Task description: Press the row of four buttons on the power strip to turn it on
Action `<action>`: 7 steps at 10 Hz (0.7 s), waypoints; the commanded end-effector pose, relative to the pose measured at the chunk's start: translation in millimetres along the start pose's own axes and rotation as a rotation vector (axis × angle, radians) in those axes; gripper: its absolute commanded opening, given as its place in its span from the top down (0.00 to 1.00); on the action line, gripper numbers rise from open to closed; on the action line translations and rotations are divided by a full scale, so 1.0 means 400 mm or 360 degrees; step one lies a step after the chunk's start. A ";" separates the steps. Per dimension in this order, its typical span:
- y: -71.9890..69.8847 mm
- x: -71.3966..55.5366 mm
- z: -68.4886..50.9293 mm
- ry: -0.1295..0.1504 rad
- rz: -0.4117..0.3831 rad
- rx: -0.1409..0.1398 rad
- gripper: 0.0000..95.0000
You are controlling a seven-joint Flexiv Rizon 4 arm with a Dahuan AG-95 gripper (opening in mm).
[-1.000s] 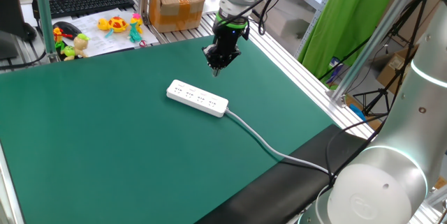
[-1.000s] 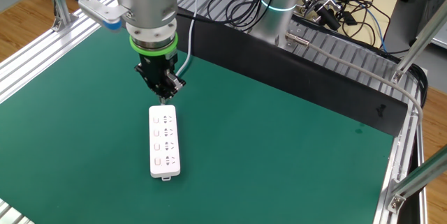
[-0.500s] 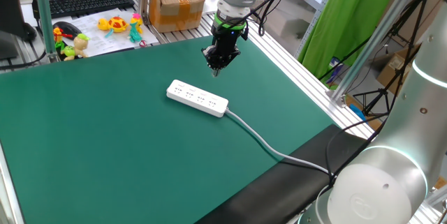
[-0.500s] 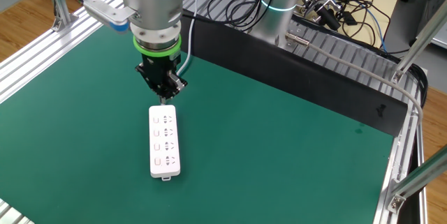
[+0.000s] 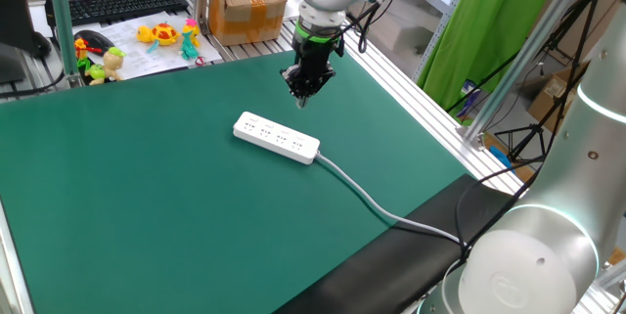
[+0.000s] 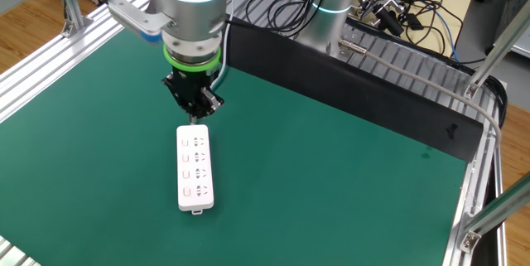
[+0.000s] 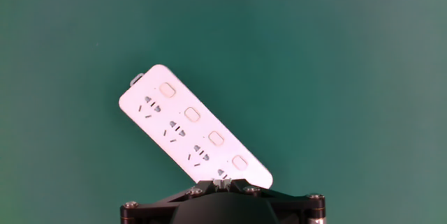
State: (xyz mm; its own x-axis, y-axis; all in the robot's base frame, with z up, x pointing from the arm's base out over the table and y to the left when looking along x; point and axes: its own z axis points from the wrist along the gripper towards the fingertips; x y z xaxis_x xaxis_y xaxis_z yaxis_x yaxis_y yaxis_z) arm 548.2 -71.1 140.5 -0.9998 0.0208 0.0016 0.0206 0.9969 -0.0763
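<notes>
The white power strip lies flat on the green mat, its grey cable running off toward the table's near edge. In the hand view the four buttons show as small rounded squares in a line along one side of its top face, each by a socket cluster. My gripper hangs above the mat just past the cable end of the strip, clear of it. Its fingertips are shut together with nothing held.
A black keyboard, a cardboard box and several small toys sit beyond the mat's far edge. Aluminium rails border the mat. My arm's base stands at the near right corner.
The arm has drifted slightly sideways above the cable end of the strip, with the fingertips staying shut. The power strip has not moved.
</notes>
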 end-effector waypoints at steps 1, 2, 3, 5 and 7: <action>-0.018 0.001 0.010 0.0028 -0.0187 -0.0029 1.00; -0.036 -0.002 0.011 0.0071 -0.0207 -0.0031 1.00; -0.054 -0.001 0.012 0.0078 -0.0223 -0.0029 1.00; -0.122 0.011 0.029 0.0076 -0.0239 -0.0048 1.00; -0.155 0.043 0.049 0.0065 -0.0231 -0.0071 1.00</action>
State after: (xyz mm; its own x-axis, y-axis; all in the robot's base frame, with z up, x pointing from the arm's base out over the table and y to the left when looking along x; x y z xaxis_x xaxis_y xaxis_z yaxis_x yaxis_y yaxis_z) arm 529.3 -135.6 123.5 -0.9898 -0.1288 0.0612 -0.1300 0.9914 -0.0172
